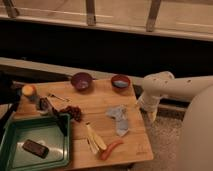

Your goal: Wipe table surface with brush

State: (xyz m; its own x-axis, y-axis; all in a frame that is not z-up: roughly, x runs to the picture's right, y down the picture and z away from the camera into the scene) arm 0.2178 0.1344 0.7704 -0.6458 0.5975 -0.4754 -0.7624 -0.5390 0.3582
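Observation:
The table surface (95, 102) is a light brown wooden top with visible grain. The brush (56, 118) is a slim black stick lying at the table's left, with its near end over the rim of the green tray (10, 131). My white arm comes in from the right. My gripper (150, 116) points down just off the table's right edge, far from the brush and beside a grey-blue cloth (119, 120). It holds nothing that I can see.
On the table are a purple bowl (81, 81), a red bowl (120, 81), a thin metal utensil (58, 96), a dark red cluster (75, 113), a peeled banana (94, 138) and an orange stick (111, 148). A dark block (35, 148) lies in the tray.

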